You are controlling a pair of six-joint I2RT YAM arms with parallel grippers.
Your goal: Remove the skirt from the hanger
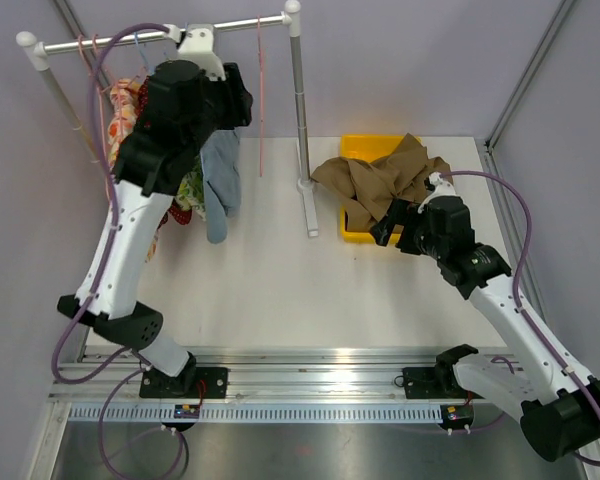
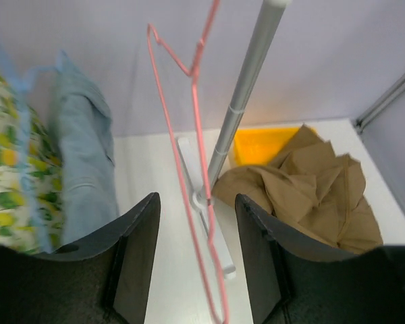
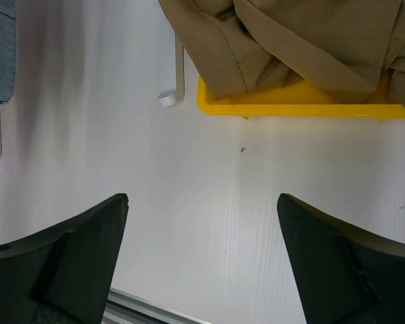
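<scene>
The brown skirt (image 1: 380, 175) lies crumpled in and over a yellow bin (image 1: 365, 147) at the back right, off any hanger. It also shows in the left wrist view (image 2: 304, 182) and in the right wrist view (image 3: 304, 40). A bare pink wire hanger (image 1: 261, 100) hangs from the rack rail (image 1: 160, 35). My left gripper (image 1: 238, 100) is raised beside it. In the left wrist view it (image 2: 197, 202) is open, with the pink hanger (image 2: 197, 135) hanging between the jaws, not clamped. My right gripper (image 1: 385, 228) is open and empty over the table in front of the bin (image 3: 290, 108).
A blue garment (image 1: 220, 180) and a floral garment (image 1: 125, 110) hang at the rail's left end. The rack's grey post (image 1: 302, 130) stands mid-table, with a white foot (image 3: 179, 74) beside the bin. Metal frame bars run down the right wall.
</scene>
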